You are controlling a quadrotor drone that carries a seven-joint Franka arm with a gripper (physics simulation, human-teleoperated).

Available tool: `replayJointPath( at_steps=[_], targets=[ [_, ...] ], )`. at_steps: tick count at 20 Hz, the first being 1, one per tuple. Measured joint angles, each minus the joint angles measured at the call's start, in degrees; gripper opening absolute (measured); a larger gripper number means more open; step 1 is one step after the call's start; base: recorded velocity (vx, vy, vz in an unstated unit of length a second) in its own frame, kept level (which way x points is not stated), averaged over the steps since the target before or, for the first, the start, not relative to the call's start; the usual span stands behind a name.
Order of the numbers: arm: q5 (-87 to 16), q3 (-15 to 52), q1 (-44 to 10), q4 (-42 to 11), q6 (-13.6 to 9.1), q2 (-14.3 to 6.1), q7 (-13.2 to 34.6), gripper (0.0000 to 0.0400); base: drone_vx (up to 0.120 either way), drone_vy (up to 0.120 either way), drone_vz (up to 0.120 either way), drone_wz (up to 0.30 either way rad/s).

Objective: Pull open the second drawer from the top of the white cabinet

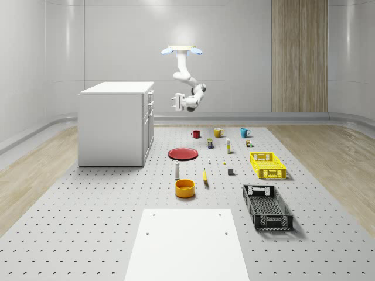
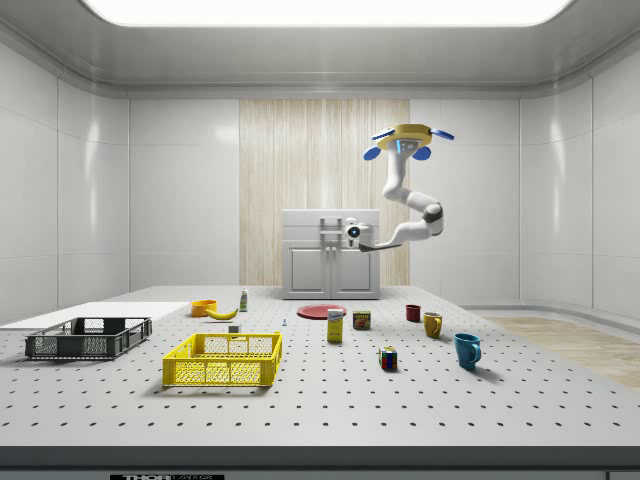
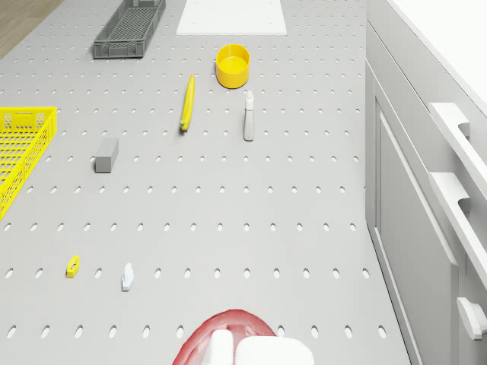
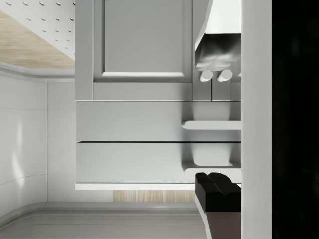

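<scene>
The white cabinet [image 1: 114,123] stands on the pegboard floor at the whole-scene view's left, its drawers on the side facing the arm. The drone [image 1: 182,51] hovers high above the floor beside that face, behind the red plate [image 3: 199,346]. Its arm hangs down and bends toward the cabinet. My gripper [image 1: 174,102] is open, level with the drawers and a short gap away from them. In the side view the gripper [image 2: 335,231] lies in front of the cabinet [image 2: 331,270]. The wrist view shows the second drawer [image 4: 129,122], its handle [image 4: 209,125] and one dark fingertip [image 4: 219,191].
On the floor lie a red plate [image 1: 183,153], a white bottle [image 1: 177,170], a banana [image 1: 205,176], an orange bowl [image 1: 184,188], a yellow crate [image 1: 268,165], a black crate [image 1: 267,206] and three mugs [image 1: 218,133]. A white board [image 1: 187,243] lies in front.
</scene>
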Motion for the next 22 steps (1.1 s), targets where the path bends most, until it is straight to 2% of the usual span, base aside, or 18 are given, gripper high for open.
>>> replayJointPath(
  at_steps=[5, 12, 16, 22],
  targets=[
    [2.8, 2.4, 1.2, -0.5, 2.5, 1.1, -0.9, 0.0300, 0.000, 0.000, 0.000, 0.000],
    [5.4, 5.1, 2.3, 1.3, 3.9, 2.8, -0.2, 0.0300, 0.000, 0.000, 0.000, 0.000],
    [6.5, 5.0, 3.7, 3.1, 4.4, 5.3, -1.2, 0.0300, 0.000, 0.000, 0.000, 0.000],
    [7.4, 2.6, 6.4, 7.0, 3.8, 10.2, -3.3, 0.0300, 0.000, 0.000, 0.000, 0.000]
  ],
)
